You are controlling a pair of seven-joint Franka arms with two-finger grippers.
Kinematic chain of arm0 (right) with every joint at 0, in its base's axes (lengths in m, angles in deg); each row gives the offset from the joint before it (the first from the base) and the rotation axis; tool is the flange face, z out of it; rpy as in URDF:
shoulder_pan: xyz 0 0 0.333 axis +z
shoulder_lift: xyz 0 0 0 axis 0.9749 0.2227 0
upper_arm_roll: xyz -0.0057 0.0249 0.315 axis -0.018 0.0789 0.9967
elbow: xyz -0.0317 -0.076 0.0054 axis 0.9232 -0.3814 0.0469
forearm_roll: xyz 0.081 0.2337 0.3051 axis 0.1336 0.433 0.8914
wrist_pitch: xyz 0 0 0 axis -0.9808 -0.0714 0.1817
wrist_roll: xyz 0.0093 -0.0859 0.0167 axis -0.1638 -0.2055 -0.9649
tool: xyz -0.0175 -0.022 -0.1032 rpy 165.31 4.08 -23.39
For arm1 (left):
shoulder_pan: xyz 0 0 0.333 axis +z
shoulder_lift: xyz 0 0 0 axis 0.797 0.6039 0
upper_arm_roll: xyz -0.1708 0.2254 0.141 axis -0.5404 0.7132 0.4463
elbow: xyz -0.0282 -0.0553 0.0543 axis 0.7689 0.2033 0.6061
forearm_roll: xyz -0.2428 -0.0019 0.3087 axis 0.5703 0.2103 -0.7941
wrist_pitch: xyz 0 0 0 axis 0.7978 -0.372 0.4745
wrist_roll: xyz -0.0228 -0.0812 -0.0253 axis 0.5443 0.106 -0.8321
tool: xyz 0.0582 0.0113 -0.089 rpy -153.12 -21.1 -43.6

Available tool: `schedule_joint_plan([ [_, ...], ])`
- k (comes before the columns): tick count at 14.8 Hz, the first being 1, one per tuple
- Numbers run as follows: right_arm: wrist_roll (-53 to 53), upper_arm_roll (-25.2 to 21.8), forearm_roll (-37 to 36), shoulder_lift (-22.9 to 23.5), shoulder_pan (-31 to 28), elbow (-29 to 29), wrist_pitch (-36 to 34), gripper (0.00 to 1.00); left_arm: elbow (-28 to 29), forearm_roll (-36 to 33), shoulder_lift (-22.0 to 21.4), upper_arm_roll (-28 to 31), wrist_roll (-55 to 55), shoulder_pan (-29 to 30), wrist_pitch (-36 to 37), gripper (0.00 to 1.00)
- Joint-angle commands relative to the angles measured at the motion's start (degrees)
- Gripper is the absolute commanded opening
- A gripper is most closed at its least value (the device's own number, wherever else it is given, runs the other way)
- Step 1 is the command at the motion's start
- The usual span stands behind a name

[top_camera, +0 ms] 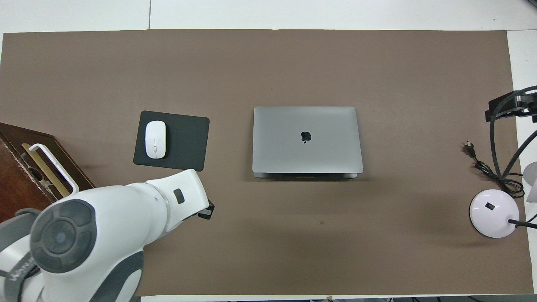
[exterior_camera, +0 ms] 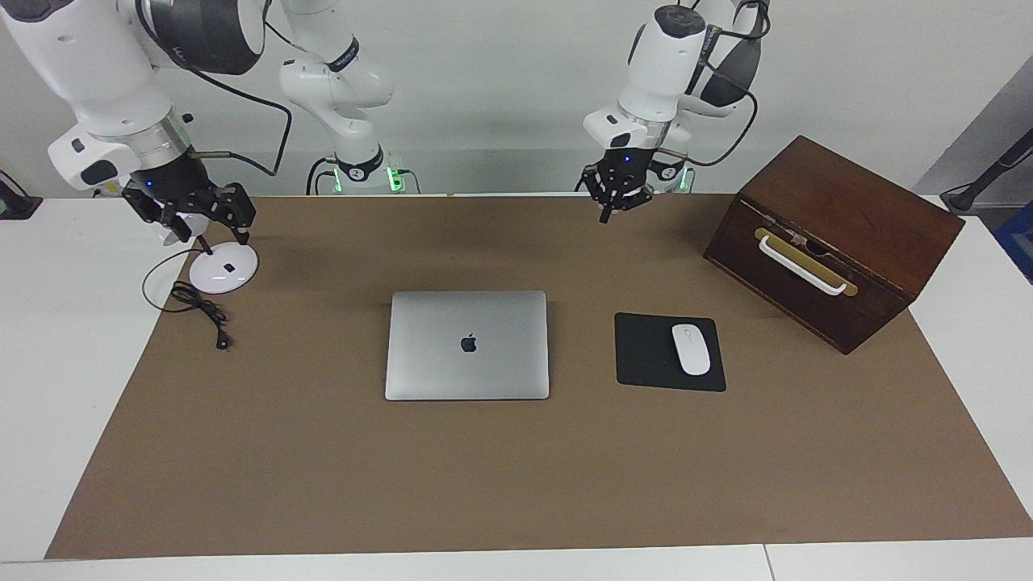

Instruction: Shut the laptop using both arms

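Thin silver-grey metal laptop [exterior_camera: 467, 345] lies closed at frame centre; left gripper [exterior_camera: 607, 215], upper centre, clenched and empty; right gripper [exterior_camera: 211, 227], upper left, released, empty.

Laptop [exterior_camera: 466, 345] mid-mat [exterior_camera: 516, 484], lid down. Mouse pad [exterior_camera: 646, 355] beside it toward left arm's end, mouse [exterior_camera: 691, 349] on pad. Wooden box [exterior_camera: 835, 238] near the pad, closer to the robots. Lamp base [exterior_camera: 223, 269] and cable [exterior_camera: 198, 307] at right arm's end of tabletop [exterior_camera: 64, 363].
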State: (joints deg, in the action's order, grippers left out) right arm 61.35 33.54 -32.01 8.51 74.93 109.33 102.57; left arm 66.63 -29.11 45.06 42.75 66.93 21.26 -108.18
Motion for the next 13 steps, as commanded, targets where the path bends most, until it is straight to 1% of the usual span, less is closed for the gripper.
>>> schedule_joint_plan([
  [1, -0.2, 0.5, 0.8, -1.7, -0.8, 2.0, 0.0, 1.0, -6.3, -1.0, 1.0, -0.2, 1.3, 4.2, 9.2, 0.0],
  [3, -0.2, 0.6, 0.9, -1.8, -0.8, 2.1, 0.1, 1.0, -9.3, -1.0, 1.5, 0.0, 4.1, 9.0, 14.7, 0.0],
  [5, -0.3, 0.6, 0.9, -1.8, -0.7, 2.1, 0.1, 1.0, -10.2, -1.3, 1.4, 0.1, 8.0, 13.9, 17.8, 0.0],
  [7, -0.4, 0.6, 0.9, -1.8, -0.8, 2.1, 0.1, 1.0, -11.1, -1.5, 1.6, 0.0, 10.6, 19.1, 18.6, 0.0],
  [9, -0.5, 0.6, 0.9, -1.8, -0.8, 2.1, 0.1, 1.0, -11.9, -1.5, 2.0, 0.0, 10.7, 22.5, 18.6, 0.0],
  [10, -0.5, 0.6, 0.9, -1.8, -0.8, 2.1, 0.0, 1.0, -12.1, -1.8, 2.1, 0.0, 10.6, 24.4, 18.5, 0.03],
  [11, -0.5, 0.6, 0.9, -1.8, -0.8, 2.1, -0.1, 1.0, -12.2, -2.9, 2.2, 0.0, 10.5, 25.7, 18.0, 0.3],
  [12, -0.5, 0.6, 0.9, -1.8, -0.8, 2.1, -0.1, 1.0, -12.5, -3.3, 2.6, 0.0, 10.1, 26.2, 17.3, 0.8],
  [13, -0.4, 0.6, 1.0, -1.8, -0.8, 2.2, -0.1, 1.0, -13.5, -3.8, 3.3, 0.0, 9.9, 27.4, 16.8, 1.0],
])
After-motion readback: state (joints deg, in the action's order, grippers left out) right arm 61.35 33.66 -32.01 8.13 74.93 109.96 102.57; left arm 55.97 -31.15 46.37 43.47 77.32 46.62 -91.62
